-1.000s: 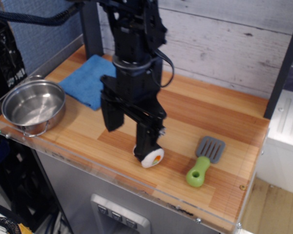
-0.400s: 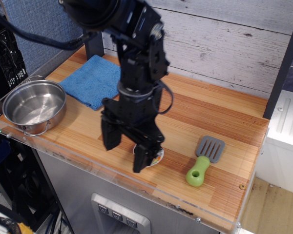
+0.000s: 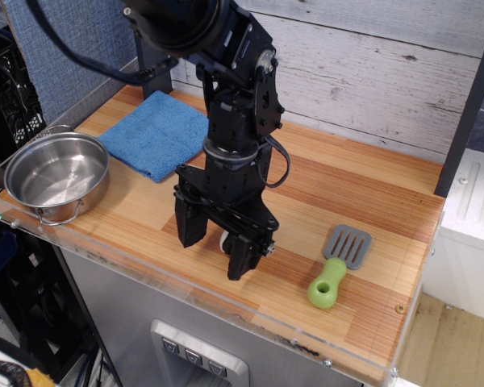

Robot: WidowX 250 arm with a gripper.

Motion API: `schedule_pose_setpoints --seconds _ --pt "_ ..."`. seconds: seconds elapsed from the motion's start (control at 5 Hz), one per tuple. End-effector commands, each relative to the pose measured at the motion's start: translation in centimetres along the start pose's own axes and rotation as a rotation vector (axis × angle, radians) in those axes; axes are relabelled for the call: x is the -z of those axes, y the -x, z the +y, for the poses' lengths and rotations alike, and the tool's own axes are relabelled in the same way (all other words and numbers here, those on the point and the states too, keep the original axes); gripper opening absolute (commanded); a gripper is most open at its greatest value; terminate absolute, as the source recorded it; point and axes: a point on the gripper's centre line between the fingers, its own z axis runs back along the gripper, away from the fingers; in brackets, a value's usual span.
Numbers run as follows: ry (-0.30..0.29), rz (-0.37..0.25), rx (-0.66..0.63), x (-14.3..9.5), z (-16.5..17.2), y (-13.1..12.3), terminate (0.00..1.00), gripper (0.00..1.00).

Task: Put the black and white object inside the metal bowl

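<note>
Claw spread wide, straddling sushi roll w/o clear grip, near front edge. Steel bowl far left; toy spatula right.

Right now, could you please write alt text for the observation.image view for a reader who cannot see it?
A black robot gripper reaches down over a wooden table, its fingers straddling a mostly hidden white object. A metal bowl sits at the left edge beside a blue cloth; a grey-and-green toy spatula lies right.
</note>
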Motion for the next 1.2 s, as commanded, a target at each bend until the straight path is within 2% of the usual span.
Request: schedule_pose_setpoints --seconds 0.0,0.4,0.6,0.8,1.0 --pt "0.012 -0.037 -0.008 -0.6 -0.8 -1.7 0.00 1.00" --pt "0.003 -0.021 -0.020 0.3 -0.8 -2.1 0.00 1.00" --pt "0.006 -0.013 -0.032 0.6 -0.4 -2.0 0.00 0.00" --pt "0.023 -0.019 -0.046 -0.4 0.3 -1.6 0.00 0.00" --pt "0.063 -0.105 -0.069 -4.6 1.8 -0.6 0.00 0.00"
